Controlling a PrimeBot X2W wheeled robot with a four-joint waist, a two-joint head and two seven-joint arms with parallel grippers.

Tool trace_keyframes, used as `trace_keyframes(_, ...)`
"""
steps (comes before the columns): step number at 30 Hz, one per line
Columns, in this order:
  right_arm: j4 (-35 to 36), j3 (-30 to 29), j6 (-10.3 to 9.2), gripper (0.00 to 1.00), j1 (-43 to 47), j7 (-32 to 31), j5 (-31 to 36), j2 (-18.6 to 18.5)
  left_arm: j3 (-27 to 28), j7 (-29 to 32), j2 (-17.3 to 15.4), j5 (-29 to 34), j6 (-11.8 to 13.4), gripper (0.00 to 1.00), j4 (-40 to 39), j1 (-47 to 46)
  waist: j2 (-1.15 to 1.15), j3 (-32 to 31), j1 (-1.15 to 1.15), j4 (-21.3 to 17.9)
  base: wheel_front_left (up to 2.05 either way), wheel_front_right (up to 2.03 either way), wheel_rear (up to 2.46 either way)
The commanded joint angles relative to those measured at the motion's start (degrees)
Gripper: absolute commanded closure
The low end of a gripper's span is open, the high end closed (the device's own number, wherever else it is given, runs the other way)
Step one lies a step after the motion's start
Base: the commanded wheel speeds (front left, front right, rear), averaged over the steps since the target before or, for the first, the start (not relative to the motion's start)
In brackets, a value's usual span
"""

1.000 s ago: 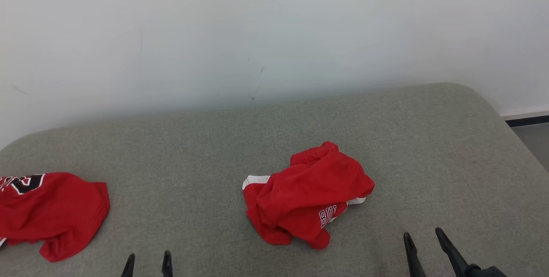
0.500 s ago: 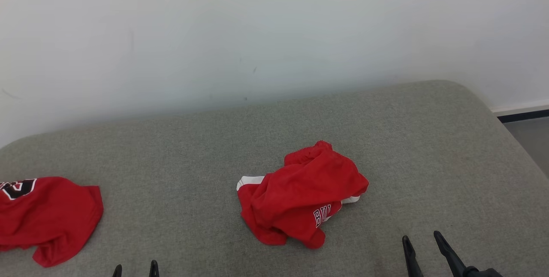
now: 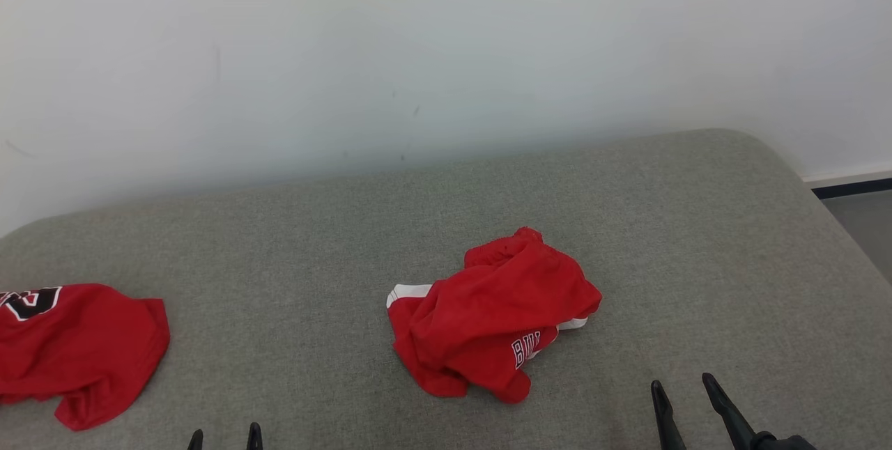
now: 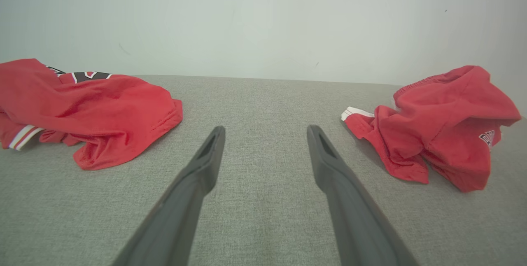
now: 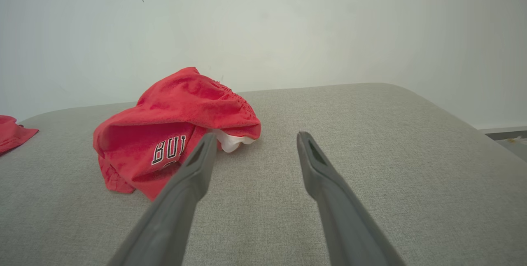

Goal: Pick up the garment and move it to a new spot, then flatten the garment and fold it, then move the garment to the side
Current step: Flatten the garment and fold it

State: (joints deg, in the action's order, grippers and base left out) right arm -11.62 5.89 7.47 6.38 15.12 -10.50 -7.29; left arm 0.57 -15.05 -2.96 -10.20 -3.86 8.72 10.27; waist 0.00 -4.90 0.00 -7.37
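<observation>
While both pairs of fingers hang spread wide with nothing between them, I read the scene from my left. Beyond and left of the left gripper (image 3: 224,438) lies a second red garment (image 3: 83,345), with black-and-white lettering at its far edge. The garment (image 3: 488,317) I'm after sits ahead and right of those fingers, and ahead and left of the right gripper (image 3: 683,384), clear of both. It is a crumpled red heap with a gathered waistband on the far side, white trim poking out left and right, and white "BUL" lettering on the near fold. It rests on the grey cushion (image 3: 313,248).

Bare fabric runs between the two garments, straight ahead of the left fingers. More opens ahead and right of the right fingers, up to the cushion's rounded corner, with floor (image 3: 864,220) beyond. The white wall (image 3: 418,53) closes the far edge.

Against a second ago the whole head picture has slid slightly, so the camera moved. The heap keeps its shape, and less of the left fingertips shows.
</observation>
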Motion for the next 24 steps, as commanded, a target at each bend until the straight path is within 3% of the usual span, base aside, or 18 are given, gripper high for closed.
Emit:
trace_keyframes(1,0.1,0.1,0.05,0.0,-0.3,0.0,-0.3,0.1,-0.1,-0.2,0.1,-0.3,0.0,0.0,-0.1,0.3,0.0,0.1,0.0,0.0,0.0,0.0,0.0)
trace_keyframes(16,0.2,1.6,0.05,0.0,-1.2,0.0,-1.0,0.4,-1.1,-0.2,0.0,-0.4,-1.7,0.0,4.5,-5.0,0.0,1.4,0.0,-2.5,0.0,0.0,0.0)
trace_keyframes(24,0.4,3.1,0.05,0.0,-2.0,0.0,-1.3,0.1,-7.0,7.3,-2.0,-4.1,-3.5,0.0,11.7,-20.8,0.0,2.8,0.0,-7.4,0.0,0.0,0.0)
